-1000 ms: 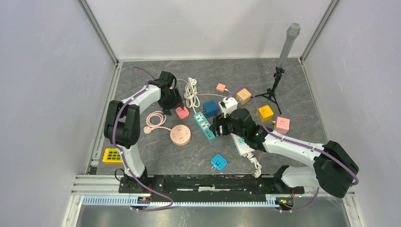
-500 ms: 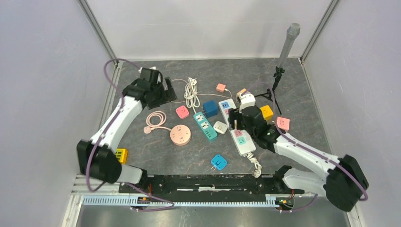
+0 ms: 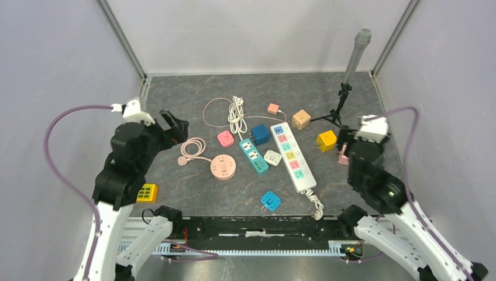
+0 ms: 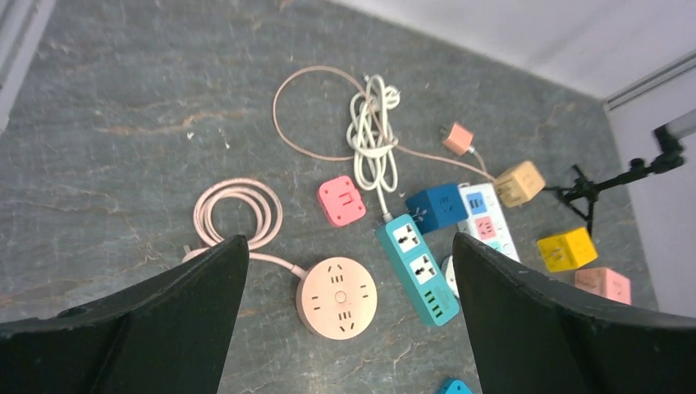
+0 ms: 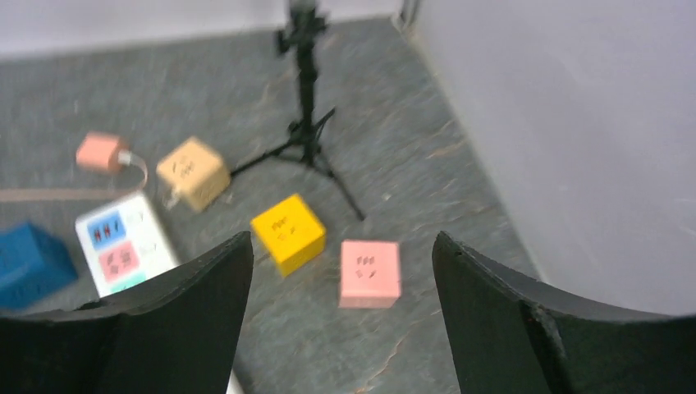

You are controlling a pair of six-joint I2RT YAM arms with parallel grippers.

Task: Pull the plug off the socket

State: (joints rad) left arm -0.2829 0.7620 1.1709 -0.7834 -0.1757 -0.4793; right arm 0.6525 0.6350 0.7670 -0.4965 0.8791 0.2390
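A teal power strip lies mid-table with a dark blue cube plug at its far end. A small white plug lies loose between it and the white power strip. My left gripper is open, empty and raised over the left side. In the left wrist view the gripper looks down on the pink round socket and the teal strip. My right gripper is open, empty and raised at the right. In the right wrist view the gripper frames a pink cube.
A pink square adapter, a white cable bundle, a small pink plug, a tan cube, a yellow cube and a black tripod lie farther back. A blue adapter and a yellow grid block lie near the front.
Both arms have pulled back from the middle and risen, the left to the left and the right to the right. The white plug, hidden under my right gripper before, now lies uncovered beside the teal strip.
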